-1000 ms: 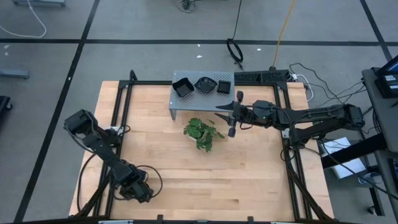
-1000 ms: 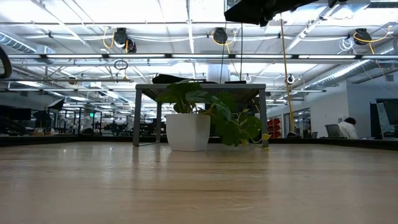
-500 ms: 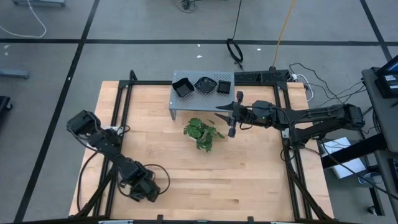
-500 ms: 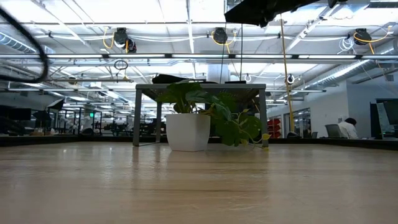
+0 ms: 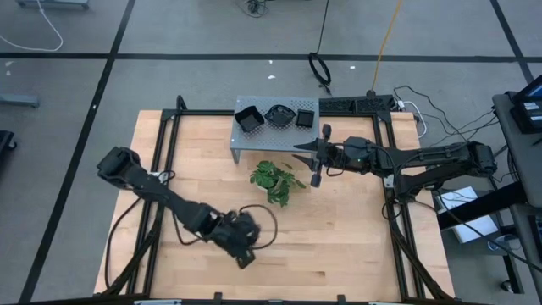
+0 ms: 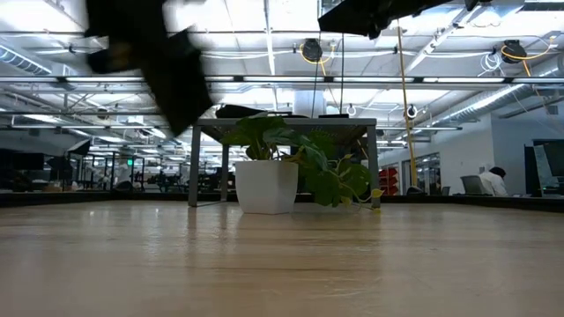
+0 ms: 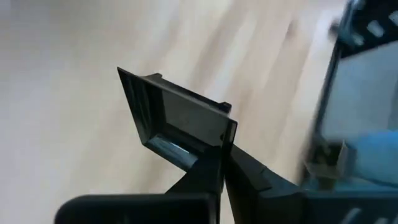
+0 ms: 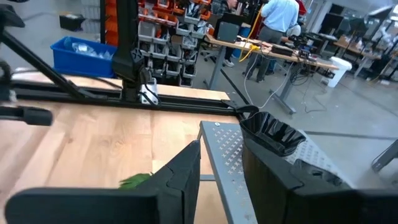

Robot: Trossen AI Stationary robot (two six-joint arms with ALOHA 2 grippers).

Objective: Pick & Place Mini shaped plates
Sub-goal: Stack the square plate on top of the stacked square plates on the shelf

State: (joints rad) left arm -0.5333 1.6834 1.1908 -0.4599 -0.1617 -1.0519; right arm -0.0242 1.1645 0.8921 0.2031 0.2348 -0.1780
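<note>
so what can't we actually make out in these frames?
- Left gripper, high view: too small and dark to show the plate it carries. Low view: a dark smear.
- Square black plate, left wrist view: clamped at one edge, the table behind it is blurred.
- Plates on the grey stand, low view: only dark slivers above its top.
- Right gripper, low view: cut off by the top edge.

The left gripper (image 6: 145,62) is shown in the low view only as a dark smear, cut off by the upper edge. In the left wrist view the table (image 7: 74,87) is blurred. The dishes (image 6: 242,112) on the stand (image 6: 282,124) are only dark slivers in the low view. The right gripper (image 6: 370,16) is cut off above.
</note>
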